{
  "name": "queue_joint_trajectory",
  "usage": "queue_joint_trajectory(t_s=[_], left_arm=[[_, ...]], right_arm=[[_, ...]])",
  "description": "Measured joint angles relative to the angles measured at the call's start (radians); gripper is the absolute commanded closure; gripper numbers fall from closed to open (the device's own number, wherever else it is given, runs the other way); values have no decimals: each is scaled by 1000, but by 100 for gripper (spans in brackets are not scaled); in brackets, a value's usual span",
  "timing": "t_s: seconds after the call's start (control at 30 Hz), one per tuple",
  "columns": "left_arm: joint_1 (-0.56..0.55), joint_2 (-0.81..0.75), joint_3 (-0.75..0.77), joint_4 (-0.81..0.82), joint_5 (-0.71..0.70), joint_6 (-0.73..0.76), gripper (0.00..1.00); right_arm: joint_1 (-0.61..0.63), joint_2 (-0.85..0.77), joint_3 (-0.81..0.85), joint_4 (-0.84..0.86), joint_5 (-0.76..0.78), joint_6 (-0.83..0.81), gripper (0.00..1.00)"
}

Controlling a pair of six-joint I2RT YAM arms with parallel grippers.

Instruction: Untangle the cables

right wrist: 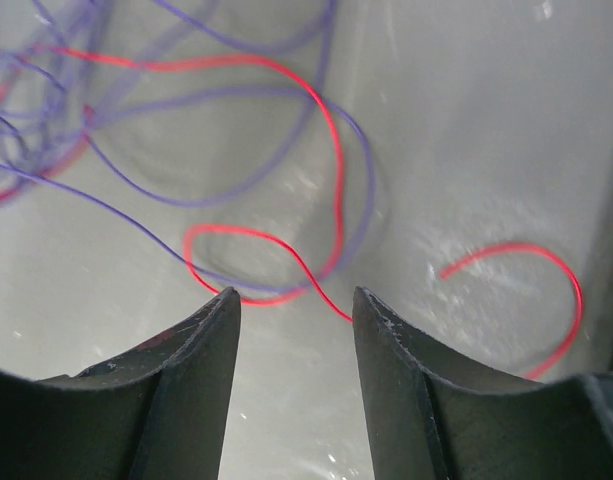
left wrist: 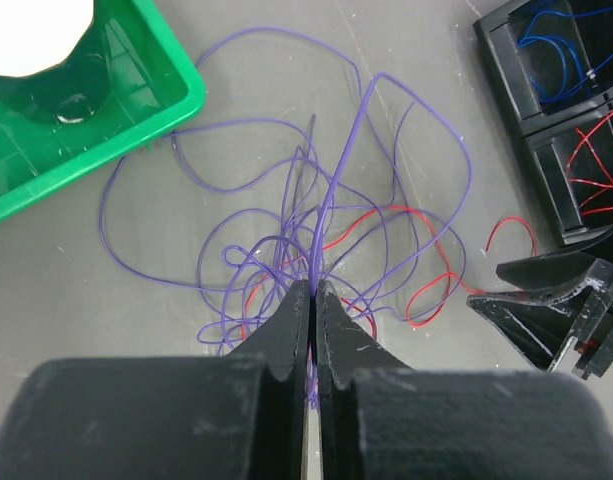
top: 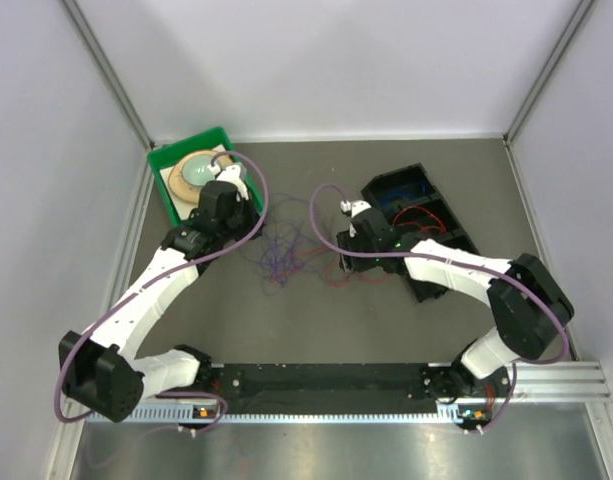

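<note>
The cables [top: 286, 252] are a loose tangle of thin purple and red wires on the grey table between the arms. In the left wrist view my left gripper [left wrist: 314, 287] is shut on a few purple strands [left wrist: 331, 190] that rise from the tangle into the jaws. My left gripper [top: 254, 228] sits at the tangle's left edge. My right gripper [right wrist: 294, 300] is open, low over the table, with a red wire [right wrist: 286, 250] looping just ahead of it and its end lying free to the right of the right finger. My right gripper [top: 344, 258] is at the tangle's right edge.
A black compartment bin [top: 426, 215] at the right holds blue wires [left wrist: 556, 50] and red wires [left wrist: 596, 160] in separate cells. A green tray [top: 176, 165] with a round pale object stands at the back left, also in the left wrist view [left wrist: 136, 110]. Walls close in the table.
</note>
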Motion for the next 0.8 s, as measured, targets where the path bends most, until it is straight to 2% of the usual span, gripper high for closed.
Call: queue_joint_trajectory(t_s=[0.27,0.5,0.8], left_arm=[[5,5,0,3,0,-9,100],[11,5,-1,3,0,-10,100],[11,5,-3,13,37,-14,100]], right_arm=[[33,16,28,50,1,-76,57],[46,21,27,102,-16,-277,58],[47,153,32,117,-55,-420,56]])
